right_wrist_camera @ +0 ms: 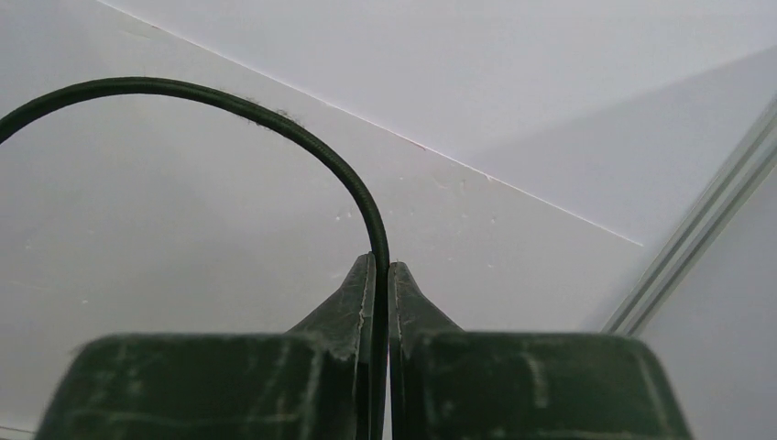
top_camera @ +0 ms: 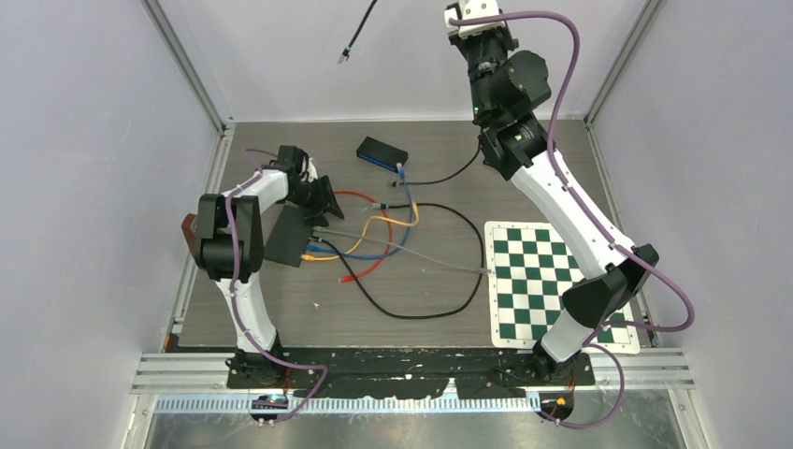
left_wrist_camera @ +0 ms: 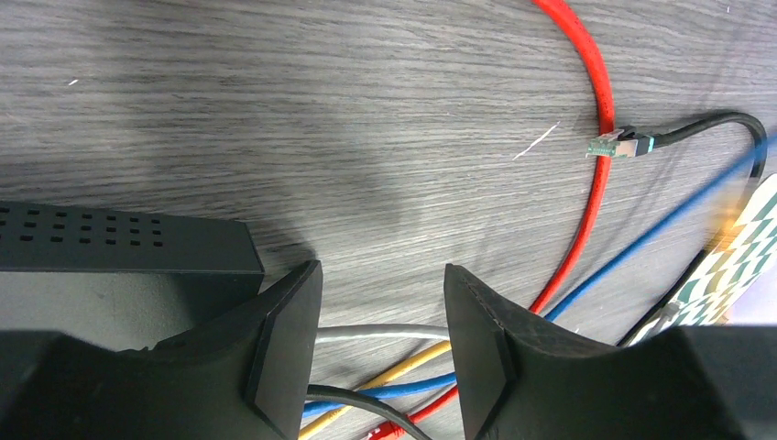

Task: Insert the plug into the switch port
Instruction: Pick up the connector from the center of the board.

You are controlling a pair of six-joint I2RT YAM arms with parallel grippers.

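Grey wood-grain desk [top_camera: 421,299] carries the black switch [top_camera: 288,238], lying flat on the left with coloured leads [left_wrist_camera: 394,390] running out of its right side. The left claw [left_wrist_camera: 383,275] sits just beside that side, its jaws apart over the leads and gripping nothing. The right claw [right_wrist_camera: 382,275] is high at the back, pinched together on a thin black cable [right_wrist_camera: 275,115]. The plug [top_camera: 343,58] seems to dangle in the air to that claw's left, pointing roughly downward, well apart from the switch. The right arm would have to bring it forward, left and down.
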